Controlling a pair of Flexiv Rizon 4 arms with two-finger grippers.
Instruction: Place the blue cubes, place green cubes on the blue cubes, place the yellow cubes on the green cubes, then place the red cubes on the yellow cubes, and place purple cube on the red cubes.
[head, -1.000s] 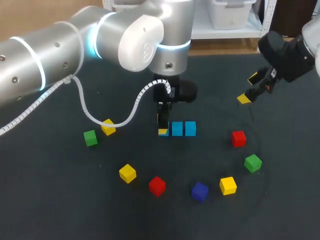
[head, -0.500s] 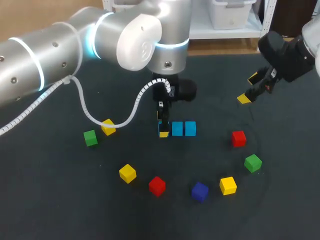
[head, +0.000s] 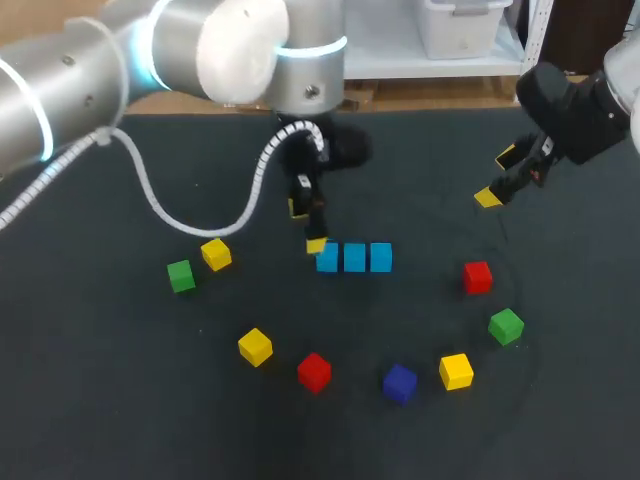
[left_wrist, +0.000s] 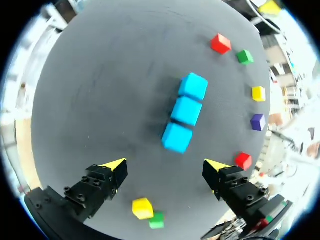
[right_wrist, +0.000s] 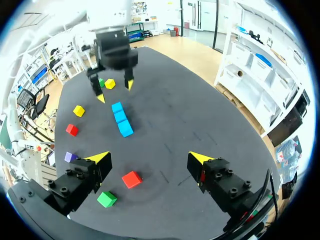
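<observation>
Three blue cubes (head: 354, 258) lie side by side in a row at mid-table; in the left wrist view the row (left_wrist: 186, 110) is just ahead of my fingers. My left gripper (head: 308, 227) hangs open and empty above the row's left end, touching no cube. Far to the right my right gripper (head: 497, 177) is open and empty above the cloth. Around the row lie two green cubes (head: 180, 275) (head: 506, 326), three yellow cubes (head: 215, 254) (head: 255, 347) (head: 456, 371), two red cubes (head: 314, 371) (head: 478, 277) and a purple cube (head: 399, 382).
The dark cloth (head: 120, 400) covers the table. In the right wrist view my own gripper (right_wrist: 149, 157) is open, with a red cube (right_wrist: 131, 178) and a green cube (right_wrist: 106, 199) under it, and my left gripper (right_wrist: 114, 91) beyond the blue row (right_wrist: 120, 118).
My left gripper opened, let go of the leftmost blue cube in the row, and rose back and to the left. The right arm has not moved.
</observation>
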